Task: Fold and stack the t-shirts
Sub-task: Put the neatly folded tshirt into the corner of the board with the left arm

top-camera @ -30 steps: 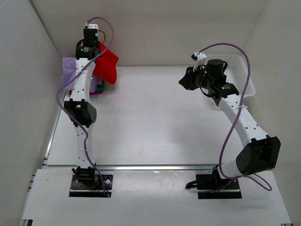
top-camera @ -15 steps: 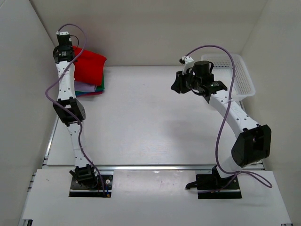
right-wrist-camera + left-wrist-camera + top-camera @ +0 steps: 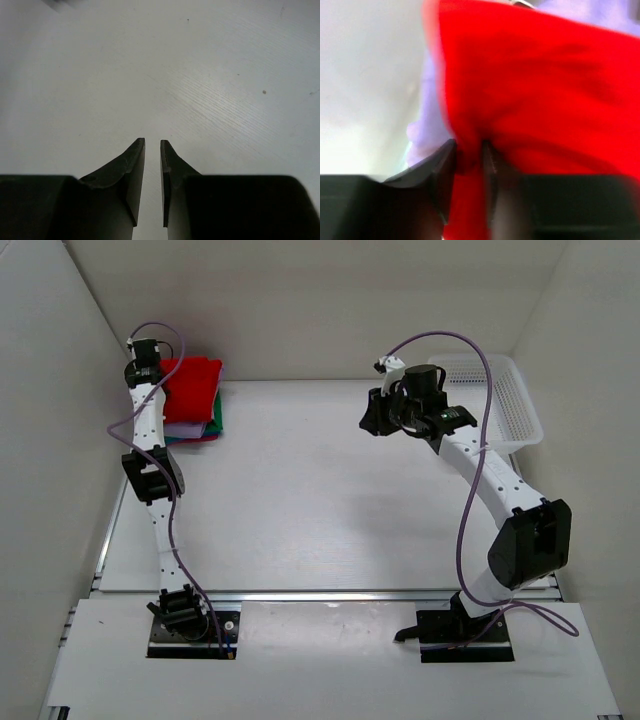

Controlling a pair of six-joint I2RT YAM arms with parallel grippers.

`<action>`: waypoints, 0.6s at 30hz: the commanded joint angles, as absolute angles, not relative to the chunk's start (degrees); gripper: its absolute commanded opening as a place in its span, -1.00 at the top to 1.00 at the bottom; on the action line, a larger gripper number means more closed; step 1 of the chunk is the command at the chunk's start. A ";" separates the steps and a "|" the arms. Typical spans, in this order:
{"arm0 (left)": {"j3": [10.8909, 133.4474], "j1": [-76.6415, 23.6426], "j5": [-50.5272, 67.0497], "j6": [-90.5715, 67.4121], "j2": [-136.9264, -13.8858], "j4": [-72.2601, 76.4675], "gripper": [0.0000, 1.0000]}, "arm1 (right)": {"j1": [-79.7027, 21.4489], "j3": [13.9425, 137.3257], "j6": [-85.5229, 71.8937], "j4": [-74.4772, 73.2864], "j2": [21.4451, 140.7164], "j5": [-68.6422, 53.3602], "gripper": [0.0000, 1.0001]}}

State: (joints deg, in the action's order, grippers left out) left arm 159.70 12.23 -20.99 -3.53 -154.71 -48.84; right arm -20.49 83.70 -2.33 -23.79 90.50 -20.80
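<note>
Left hand (image 3: 469, 150), clamped on the red t-shirt (image 3: 192, 386), has lowered it onto the far-left stack (image 3: 200, 428) — release next; right hand (image 3: 152, 150) near-closed, empty.

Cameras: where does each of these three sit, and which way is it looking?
Top external: fixed above and behind, looking down on the table; shows the whole left arm and right arm.
Left wrist: on the left arm, looking along its fingers, which pinch the red t-shirt.
Right wrist: on the right arm, looking down at the table past its nearly closed, empty fingers.
Shared: the red t-shirt shows in top and left wrist views.
</note>
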 commanded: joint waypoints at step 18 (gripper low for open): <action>149.63 9.14 -14.51 -7.82 -123.52 -53.86 -0.83 | -17.85 83.67 -5.63 -31.80 87.45 -9.06 -0.98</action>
State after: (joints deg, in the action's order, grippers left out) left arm 153.32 11.49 -18.35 -7.01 -136.57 -50.17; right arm -19.35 84.49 -6.00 -28.56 90.50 -13.87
